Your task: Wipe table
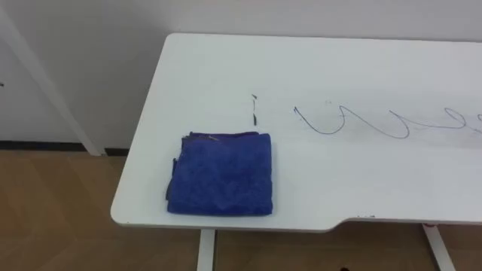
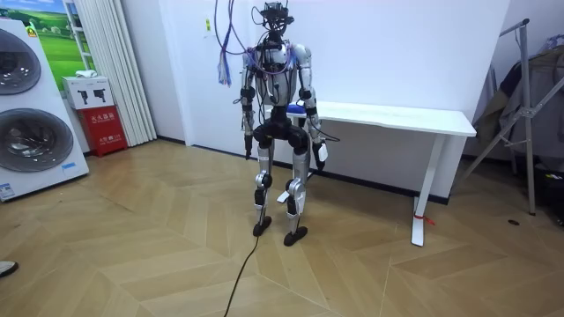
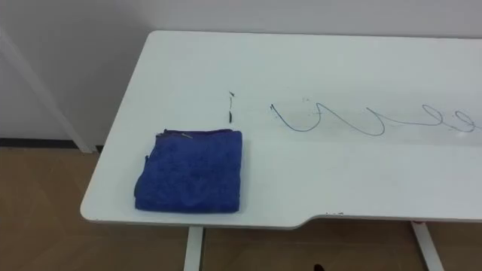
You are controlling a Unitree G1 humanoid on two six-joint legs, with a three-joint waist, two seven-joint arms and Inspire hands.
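- Left hand (image 2: 248, 151) hangs at the robot's side, below table height, on the room view's left. Can't tell how its fingers are set.
- Right hand (image 2: 322, 155) also hangs low, just off the near edge of the table (image 1: 316, 60). Finger state can't be read either. Neither hand is touching anything.
- Robot stands upright facing the table's left end, with its back to the room camera.
- Blue cloth (image 1: 221, 174) lies flat on the tabletop, higher than both hands and forward of them. It is closer to the right hand than to the left, at the table's near-left corner, just inside the front edge.
- Cloth orientation: folded into a near-square pad with its sides roughly parallel to the table edges. No clear long axis.
- Cloth look: deep blue and fuzzy, stacked in layers. The layered edges and a dark hem show along its far and left sides.
- Short dark mark (image 1: 254, 109) sits just beyond the cloth's far edge.
- Blue pen scribble (image 1: 354, 122) loops away to the right across the top, past the cloth, well apart from either hand.
- Washing machine (image 2: 26, 114) is far off on the left-hand side. Drum contents can't be made out.
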